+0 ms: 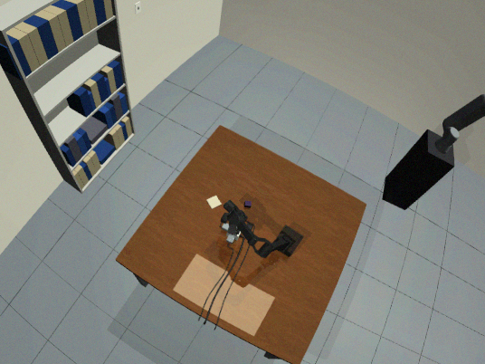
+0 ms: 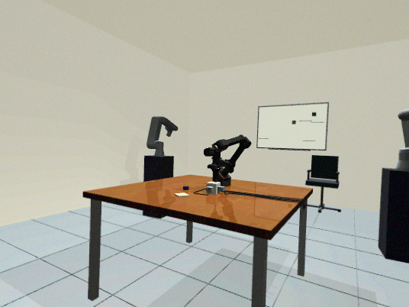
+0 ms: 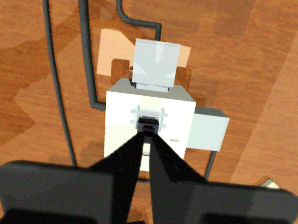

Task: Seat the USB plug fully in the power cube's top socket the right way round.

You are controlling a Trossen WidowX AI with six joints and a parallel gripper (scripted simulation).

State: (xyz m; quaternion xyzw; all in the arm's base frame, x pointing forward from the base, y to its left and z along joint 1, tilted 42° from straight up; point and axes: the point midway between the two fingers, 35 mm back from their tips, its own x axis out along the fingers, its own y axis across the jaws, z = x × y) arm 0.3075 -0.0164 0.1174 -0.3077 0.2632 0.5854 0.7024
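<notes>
USB plug (image 3: 148,123) is gripped by hand (image 1: 229,230) (image 2: 214,172) (image 3: 147,138); cube (image 1: 236,237) (image 2: 214,186) (image 3: 117,120) may be tipped or dragged if pulled off-axis w/o support.

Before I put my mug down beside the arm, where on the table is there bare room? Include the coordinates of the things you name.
Two patches look bare: the wood between the cream square (image 1: 213,202) (image 2: 181,195) and the table's (image 1: 312,199) (image 2: 126,198) nearest corner in the exterior view, and the stretch beyond the dark little cube (image 1: 248,204) (image 2: 185,188), toward the top view's upper corner. It's crowded around the power cube (image 2: 214,187) (image 3: 117,125), with plugs and cables.

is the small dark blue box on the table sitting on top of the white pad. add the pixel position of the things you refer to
No, the dark blue box (image 1: 248,204) (image 2: 185,188) stands apart from the white pad (image 1: 213,202) (image 2: 181,195).
</notes>
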